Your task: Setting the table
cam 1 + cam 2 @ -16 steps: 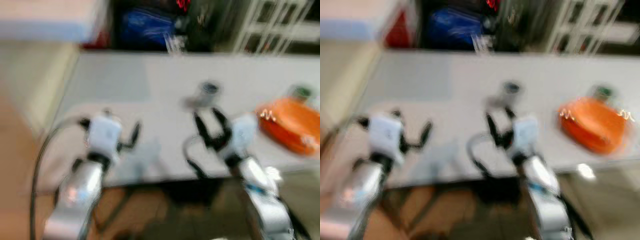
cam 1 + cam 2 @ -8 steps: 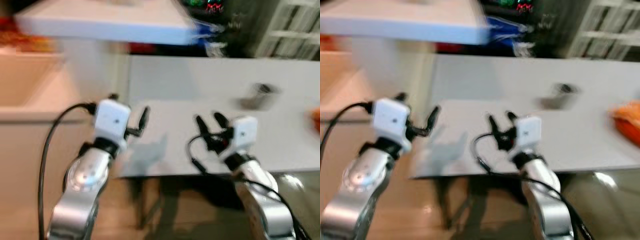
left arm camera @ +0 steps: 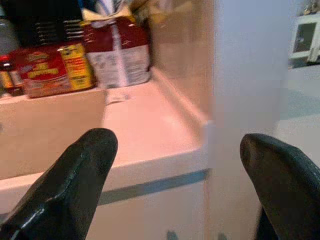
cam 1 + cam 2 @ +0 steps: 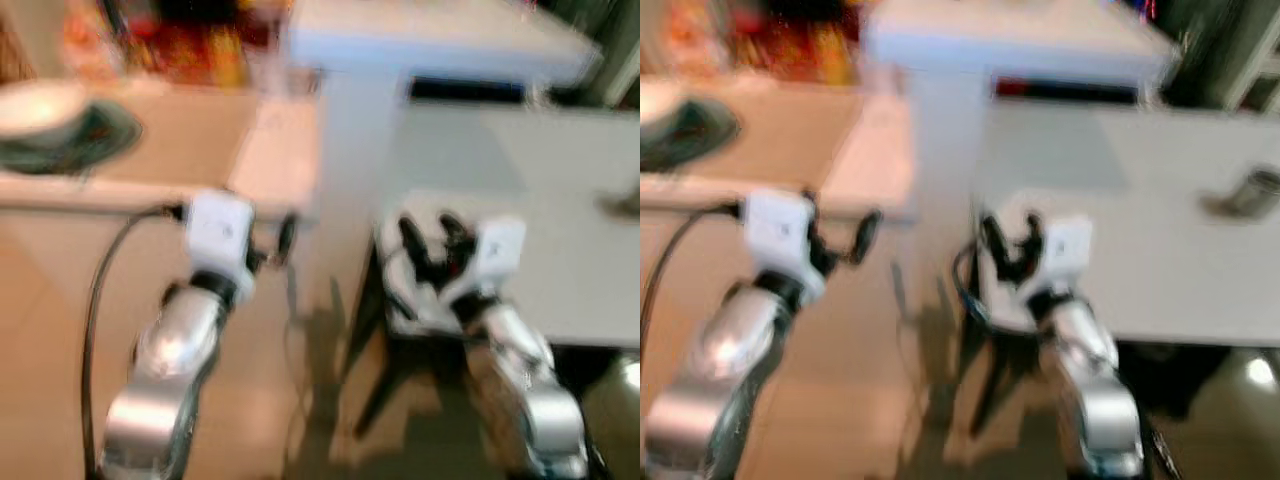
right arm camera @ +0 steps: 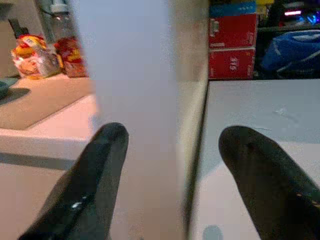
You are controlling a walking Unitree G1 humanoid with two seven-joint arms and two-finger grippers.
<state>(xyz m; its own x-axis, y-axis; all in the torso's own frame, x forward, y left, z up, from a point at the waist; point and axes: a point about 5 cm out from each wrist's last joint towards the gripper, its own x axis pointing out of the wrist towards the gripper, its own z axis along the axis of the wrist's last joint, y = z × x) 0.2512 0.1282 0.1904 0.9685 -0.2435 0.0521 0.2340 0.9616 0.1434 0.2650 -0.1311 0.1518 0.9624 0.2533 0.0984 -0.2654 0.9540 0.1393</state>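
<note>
- Both tools, left (image 3: 175, 190) and right (image 5: 170, 185), hang empty, fingers apart.
- Step: fetching tableware, I judge.
- Dark round plate (image 4: 60, 135) lies on beige worktop (image 4: 200, 150), left.
- Next: approach it.

White-grey rectangular desk (image 4: 560, 250) at right of frame, blurred. Small metallic cup-like object (image 4: 1252, 192) lying tilted on desk, far right. Dark green plate (image 4: 70, 140) upper left on beige counter (image 4: 180, 160).

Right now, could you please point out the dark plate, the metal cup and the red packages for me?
dark plate (image 4: 75, 140), left eye view, on its rim.
metal cup (image 4: 1252, 191), right eye view, on its side.
red packages (image 3: 52, 67), left wrist view, on the front label.
</note>
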